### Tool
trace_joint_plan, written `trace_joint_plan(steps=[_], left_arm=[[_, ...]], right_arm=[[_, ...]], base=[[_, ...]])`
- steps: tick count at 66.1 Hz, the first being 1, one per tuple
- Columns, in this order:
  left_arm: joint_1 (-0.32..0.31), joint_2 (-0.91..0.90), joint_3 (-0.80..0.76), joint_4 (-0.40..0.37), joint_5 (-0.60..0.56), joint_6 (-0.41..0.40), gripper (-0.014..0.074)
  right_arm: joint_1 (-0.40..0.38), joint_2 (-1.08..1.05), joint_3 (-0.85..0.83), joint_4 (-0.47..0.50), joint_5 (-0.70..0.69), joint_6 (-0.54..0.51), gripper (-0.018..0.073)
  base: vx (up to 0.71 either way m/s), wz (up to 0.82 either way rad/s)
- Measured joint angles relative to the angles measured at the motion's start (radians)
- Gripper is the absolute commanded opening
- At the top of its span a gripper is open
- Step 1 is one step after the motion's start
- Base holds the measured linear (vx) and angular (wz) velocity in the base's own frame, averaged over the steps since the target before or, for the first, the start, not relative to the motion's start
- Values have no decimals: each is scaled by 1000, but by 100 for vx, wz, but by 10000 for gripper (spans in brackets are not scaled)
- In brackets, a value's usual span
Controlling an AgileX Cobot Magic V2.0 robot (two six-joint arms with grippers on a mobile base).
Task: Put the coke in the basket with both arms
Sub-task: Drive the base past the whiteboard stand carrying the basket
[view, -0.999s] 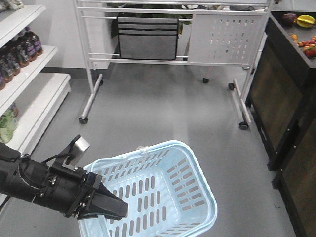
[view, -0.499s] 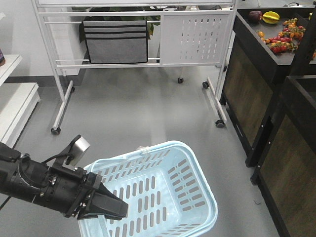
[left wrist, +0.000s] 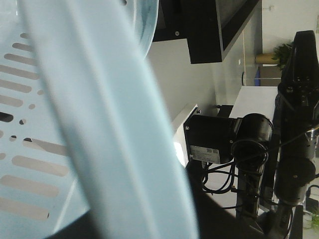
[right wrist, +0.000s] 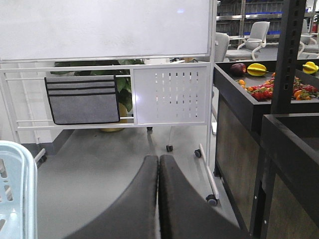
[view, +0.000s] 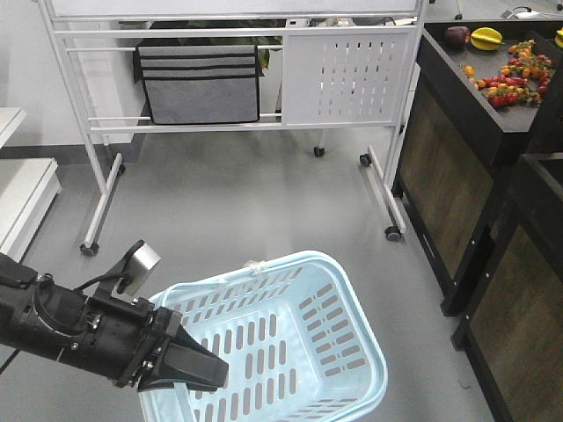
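Note:
The pale blue basket [view: 290, 343] hangs above the grey floor, low in the front view. My left gripper [view: 201, 374] is shut on its near left rim. That rim [left wrist: 124, 149] fills the left wrist view, blurred and very close, and hides the jaws. My right gripper [right wrist: 158, 162] is shut and empty, pointing over bare floor, with a corner of the basket [right wrist: 17, 189] at its left. The right gripper does not show in the front view. No coke is in view.
A white wheeled whiteboard stand [view: 347, 70] with a grey fabric pouch [view: 201, 83] stands ahead. A dark display counter [view: 457, 149] with fruit [view: 510, 75] lines the right side. A white shelf edge [view: 22, 202] is at the far left.
The whole view has swung right: the shelf with dark bottles has slid out at the left and the fruit counter has come further in. The left gripper and basket keep their place in the frame.

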Motion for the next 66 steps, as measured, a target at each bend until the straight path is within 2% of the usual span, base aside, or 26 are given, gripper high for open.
trace_joint_plan(steps=[66], left_arm=[[0, 0, 0, 0, 0, 1, -6]], right_arm=[[0, 0, 0, 0, 0, 0, -10]], base=[[21, -1]])
